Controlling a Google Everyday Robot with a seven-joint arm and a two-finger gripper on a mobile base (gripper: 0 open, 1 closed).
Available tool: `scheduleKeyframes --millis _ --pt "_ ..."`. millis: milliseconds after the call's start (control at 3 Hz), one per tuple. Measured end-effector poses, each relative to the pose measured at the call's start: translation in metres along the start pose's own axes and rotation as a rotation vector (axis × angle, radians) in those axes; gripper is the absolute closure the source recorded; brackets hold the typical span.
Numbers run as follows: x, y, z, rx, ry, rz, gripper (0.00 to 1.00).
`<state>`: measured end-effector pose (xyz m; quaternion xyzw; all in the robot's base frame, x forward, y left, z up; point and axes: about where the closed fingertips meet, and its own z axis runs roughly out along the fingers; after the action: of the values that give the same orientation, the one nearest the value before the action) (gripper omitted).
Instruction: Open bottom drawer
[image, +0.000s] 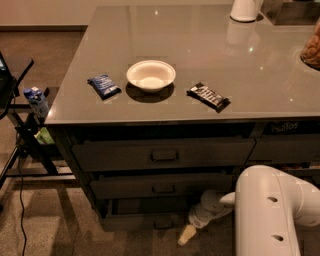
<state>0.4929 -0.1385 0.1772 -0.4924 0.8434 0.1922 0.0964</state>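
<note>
The countertop (200, 45) looks glossy, the bottom drawer (135, 222) matt, the gripper (186, 234) beside it smooth plastic.

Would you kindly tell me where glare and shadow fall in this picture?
Camera view: small light glints dot the countertop; the bowl casts a soft shadow; the bottom drawer sits in deep shade below, with the gripper low beside its right end.
</note>
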Motion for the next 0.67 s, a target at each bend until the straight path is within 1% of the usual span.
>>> scheduleKeyframes --millis 333,667 --pt "0.021 0.0351 -0.0188 -0.036 0.046 0.03 0.0" --pt "0.0211 0.0352 -0.0177 -0.037 0.05 0.027 0.0"
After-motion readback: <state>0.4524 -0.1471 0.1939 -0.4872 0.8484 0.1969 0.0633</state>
